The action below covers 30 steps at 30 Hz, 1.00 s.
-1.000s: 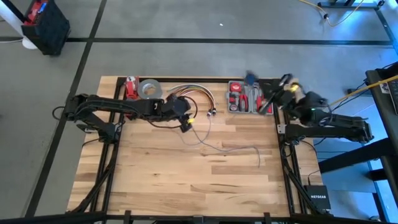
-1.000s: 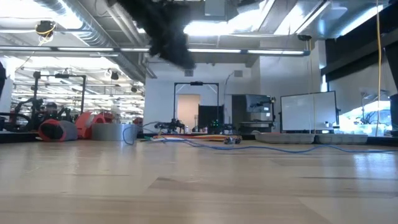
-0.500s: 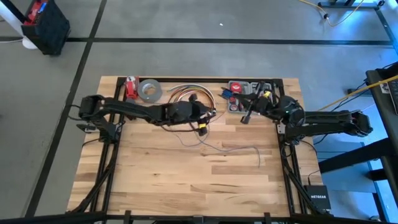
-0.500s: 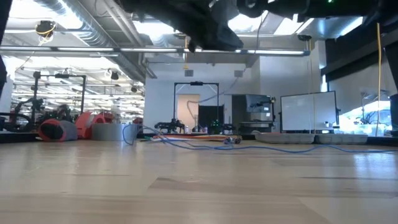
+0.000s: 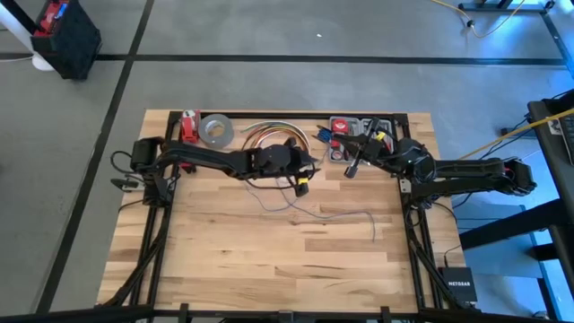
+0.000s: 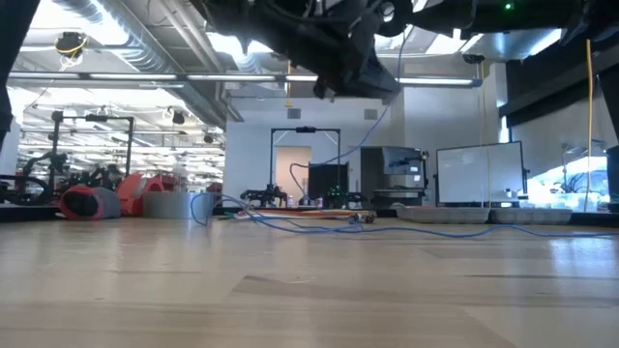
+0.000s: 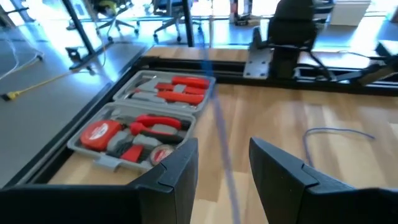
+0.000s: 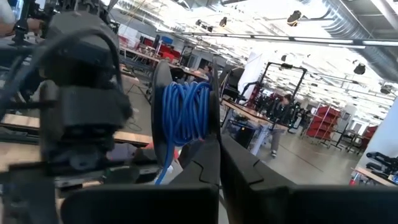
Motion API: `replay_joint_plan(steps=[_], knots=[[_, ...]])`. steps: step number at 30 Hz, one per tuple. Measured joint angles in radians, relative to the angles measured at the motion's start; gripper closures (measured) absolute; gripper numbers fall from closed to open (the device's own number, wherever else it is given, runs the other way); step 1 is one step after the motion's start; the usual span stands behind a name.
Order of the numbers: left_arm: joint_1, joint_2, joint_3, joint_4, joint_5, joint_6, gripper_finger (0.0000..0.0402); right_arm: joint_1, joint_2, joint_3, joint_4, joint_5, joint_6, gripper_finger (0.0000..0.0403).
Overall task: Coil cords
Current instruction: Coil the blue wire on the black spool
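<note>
The cords are one thin bluish strand. Part lies slack on the table (image 5: 345,215), and part is wound into a blue coil (image 8: 183,112) at the tips of my right gripper (image 8: 219,155), which is shut above the table's far right, over the tool case (image 5: 357,144). From there the strand (image 6: 334,159) sags down to the tabletop. My left gripper (image 7: 224,168) hangs open above the middle of the table, pointing toward the tool case (image 7: 146,124). The strand (image 7: 217,118) runs through the gap between its fingers; whether it touches them I cannot tell. My right gripper pinches a thin dark plate (image 8: 214,118) that stands edge-on beside the coil, between the free ends of its two fingers. The fingers come nearly level from the table's right side. The coil is lifted clear of the table, and a loose strand trails down from it.
Along the far edge stand a grey tape roll (image 5: 213,129), a red item (image 5: 188,126) and an arched bundle of orange, red and white cables (image 5: 273,135). The open tool case holds red-handled tools. The near half of the wooden table (image 5: 269,269) holds only the strand's tail.
My left gripper has gone toward the table's right edge and tipped up closer to level. My right gripper has come down and toward the table's left with the coil, then held still. The strand now rises from the table to the grippers.
</note>
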<state>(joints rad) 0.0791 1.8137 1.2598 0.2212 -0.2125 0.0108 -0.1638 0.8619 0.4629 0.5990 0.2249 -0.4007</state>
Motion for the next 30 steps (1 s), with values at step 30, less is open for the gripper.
replay_joint_plan(steps=[30], knots=[[0.070,-0.249,0.053,-0.342,-0.266,0.137,0.0399,0.001,-0.004,0.001,-0.061,-0.097,0.003,0.0400]])
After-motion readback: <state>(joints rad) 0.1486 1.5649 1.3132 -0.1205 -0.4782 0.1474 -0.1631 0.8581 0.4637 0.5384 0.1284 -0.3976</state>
